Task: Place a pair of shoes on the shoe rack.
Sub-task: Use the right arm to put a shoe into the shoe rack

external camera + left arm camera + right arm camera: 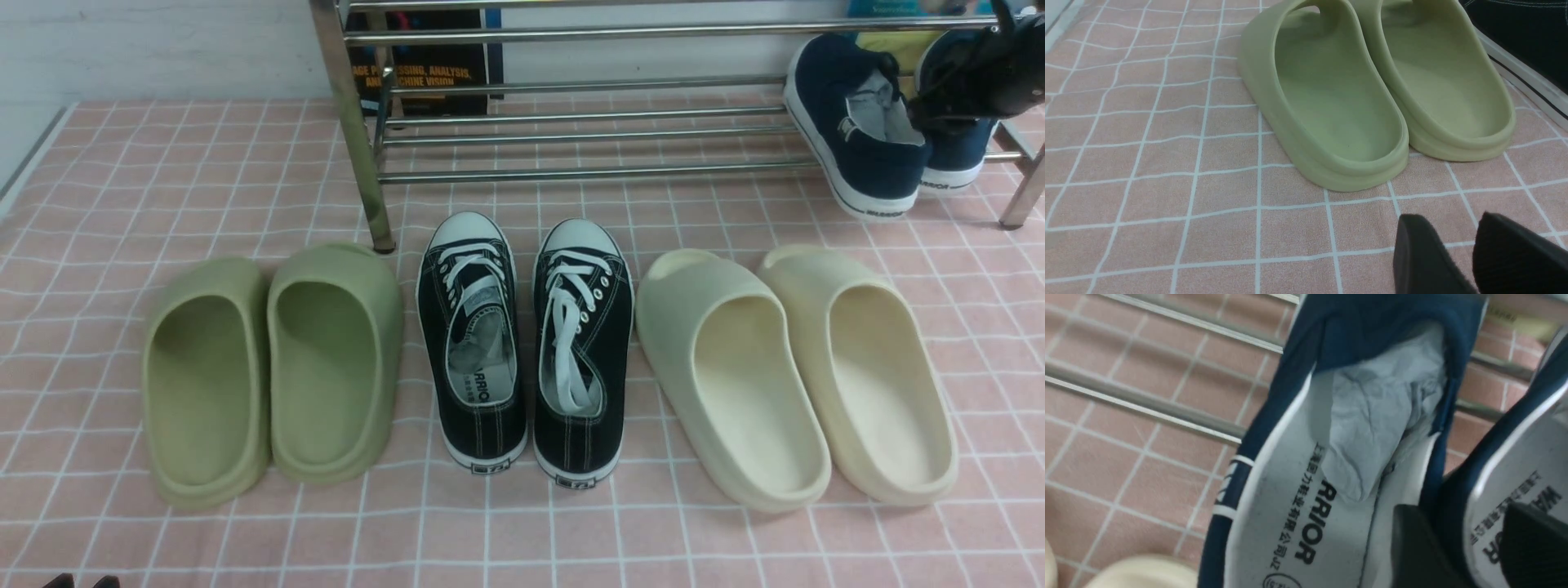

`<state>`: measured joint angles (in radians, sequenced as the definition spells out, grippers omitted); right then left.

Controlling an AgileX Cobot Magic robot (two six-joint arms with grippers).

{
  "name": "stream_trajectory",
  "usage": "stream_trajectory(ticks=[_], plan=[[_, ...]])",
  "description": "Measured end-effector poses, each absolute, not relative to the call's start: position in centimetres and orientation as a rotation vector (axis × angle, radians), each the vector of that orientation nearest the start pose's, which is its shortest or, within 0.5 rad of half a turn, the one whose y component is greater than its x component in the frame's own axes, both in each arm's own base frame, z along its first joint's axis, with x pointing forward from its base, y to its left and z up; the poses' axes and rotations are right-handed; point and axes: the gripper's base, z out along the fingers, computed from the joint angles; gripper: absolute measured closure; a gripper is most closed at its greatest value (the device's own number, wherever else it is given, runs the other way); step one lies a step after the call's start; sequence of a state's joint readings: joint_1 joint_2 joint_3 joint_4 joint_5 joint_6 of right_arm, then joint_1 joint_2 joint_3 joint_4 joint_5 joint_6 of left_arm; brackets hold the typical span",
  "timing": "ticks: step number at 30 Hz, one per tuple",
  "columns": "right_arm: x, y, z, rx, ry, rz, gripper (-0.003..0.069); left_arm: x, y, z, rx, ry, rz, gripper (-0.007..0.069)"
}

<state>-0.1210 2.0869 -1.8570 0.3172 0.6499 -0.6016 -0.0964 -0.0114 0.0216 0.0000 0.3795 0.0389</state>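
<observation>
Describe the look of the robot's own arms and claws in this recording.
The right claw is black, with two blunt fingers; in the front view it joins a dark, rounded arm part with what looks like a thin black cable looping above. The left claw has two matte black fingers with rounded tips. No markings show. The left arm itself is out of sight.

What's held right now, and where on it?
Nothing, as far as visible: right gripper stands open astride the navy shoes' adjoining sides; left gripper is open and empty.
</observation>
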Motion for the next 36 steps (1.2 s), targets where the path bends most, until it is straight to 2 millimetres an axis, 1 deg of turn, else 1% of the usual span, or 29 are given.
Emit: stream_trajectory(ticks=[3, 5, 7, 8, 13, 19, 24, 27, 29, 30, 31, 32, 33, 36], plan=[[48.6, -4.2, 27.3, -0.381, 2.309, -0.036, 0.0442, 5.2, -0.5, 17.2, 0.127, 1.869, -0.040, 0.0387], [48.5, -4.2, 27.2, -0.419, 2.329, -0.068, 0.0538, 5.2, -0.5, 17.2, 0.127, 1.869, -0.040, 0.0387], [48.4, -4.3, 27.1, -0.432, 2.339, -0.079, 0.0579, 5.2, -0.5, 17.2, 0.127, 1.869, -0.040, 0.0387], [48.4, -4.2, 27.1, -0.444, 2.345, -0.089, 0.0612, 5.2, -0.5, 17.2, 0.127, 1.869, -0.040, 0.0387], [48.3, -4.2, 27.2, -0.459, 2.345, -0.107, 0.0612, 5.2, -0.5, 17.2, 0.127, 1.869, -0.040, 0.0387], [48.4, -4.2, 27.4, -0.377, 2.339, -0.067, 0.0610, 5.2, -0.5, 17.2, 0.127, 1.869, -0.040, 0.0387], [48.3, -4.3, 27.9, -0.342, 2.325, -0.062, 0.0566, 5.2, -0.5, 17.2, 0.127, 1.869, -0.040, 0.0387], [47.8, -4.5, 29.3, -0.336, 2.299, -0.090, 0.0452, 5.2, -0.5, 17.2, 0.127, 1.869, -0.040, 0.0387], [47.6, -4.5, 30.0, -0.332, 2.281, -0.097, 0.0390, 5.2, -0.5, 17.2, 0.127, 1.869, -0.040, 0.0387], [47.5, -4.5, 30.3, -0.331, 2.273, -0.099, 0.0365, 5.2, -0.5, 17.2, 0.127, 1.869, -0.040, 0.0387], [47.4, -4.5, 30.4, -0.331, 2.272, -0.099, 0.0358, 5.2, -0.5, 17.2, 0.127, 1.869, -0.040, 0.0387], [47.4, -4.5, 30.6, -0.330, 2.269, -0.100, 0.0318, 5.2, -0.5, 17.2, 0.127, 1.869, -0.040, 0.0387], [47.3, -4.5, 30.6, -0.332, 2.271, -0.099, 0.0296, 5.2, -0.5, 17.2, 0.127, 1.869, -0.040, 0.0387], [47.2, -4.5, 30.5, -0.340, 2.295, -0.093, 0.0289, 5.2, -0.5, 17.2, 0.127, 1.869, -0.040, 0.0387]])
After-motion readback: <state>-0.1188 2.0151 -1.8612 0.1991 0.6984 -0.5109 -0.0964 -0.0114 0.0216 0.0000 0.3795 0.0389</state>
